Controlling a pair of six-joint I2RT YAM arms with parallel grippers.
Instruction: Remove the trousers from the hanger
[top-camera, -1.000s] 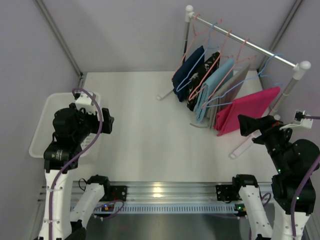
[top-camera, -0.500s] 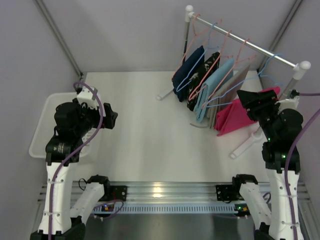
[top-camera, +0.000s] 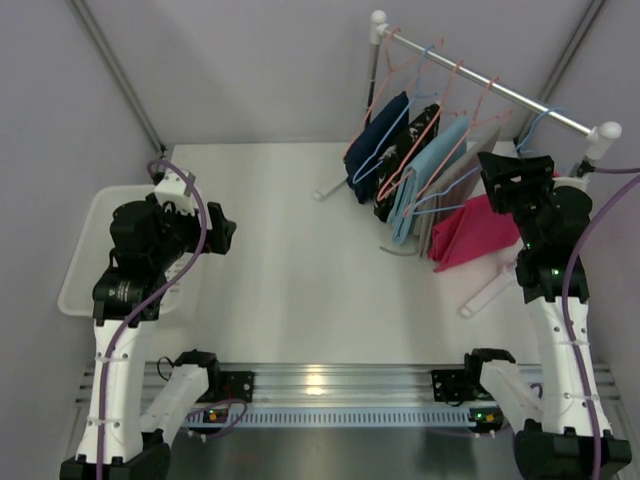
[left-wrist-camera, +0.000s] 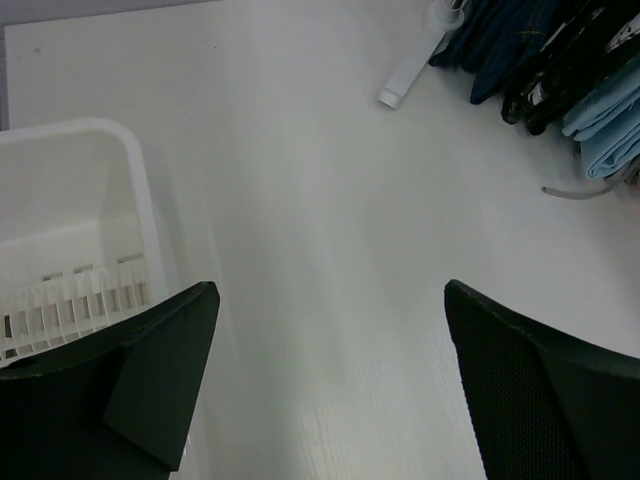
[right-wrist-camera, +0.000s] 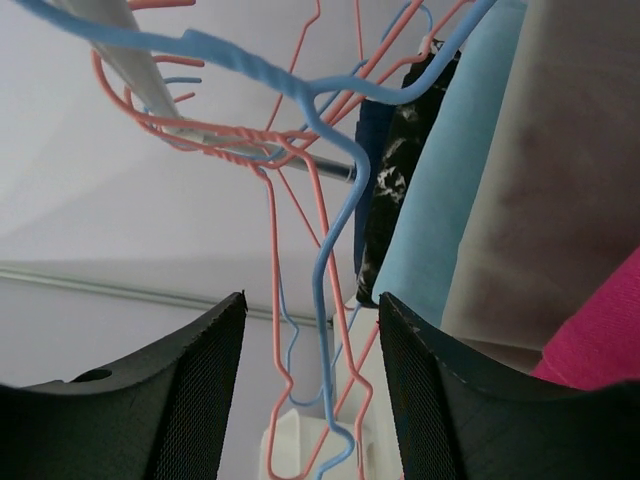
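Magenta trousers (top-camera: 462, 234) hang folded over the light-blue wire hanger (top-camera: 536, 122) at the right end of the rail. My right gripper (top-camera: 505, 172) is raised to that hanger's neck, just above the trousers. In the right wrist view the blue hanger wire (right-wrist-camera: 331, 250) runs down between the two fingers of the right gripper (right-wrist-camera: 312, 335); the jaws stand apart, and neither pad touches the wire. A corner of the magenta trousers (right-wrist-camera: 603, 340) shows at lower right. My left gripper (top-camera: 226, 232) (left-wrist-camera: 330, 300) hangs open over bare table, holding nothing.
The clothes rail (top-camera: 492, 86) also carries navy (top-camera: 376, 146), black patterned (top-camera: 416, 150), light-blue (top-camera: 432, 176) and grey (top-camera: 466, 170) trousers on salmon and blue hangers. A white basket (top-camera: 84, 252) (left-wrist-camera: 92, 130) sits at the table's left edge. The rack's foot (top-camera: 488, 292) lies near my right arm.
My right arm has swung back to the hanger above the magenta trousers, and its jaws have narrowed around the blue wire. The left arm has barely shifted.
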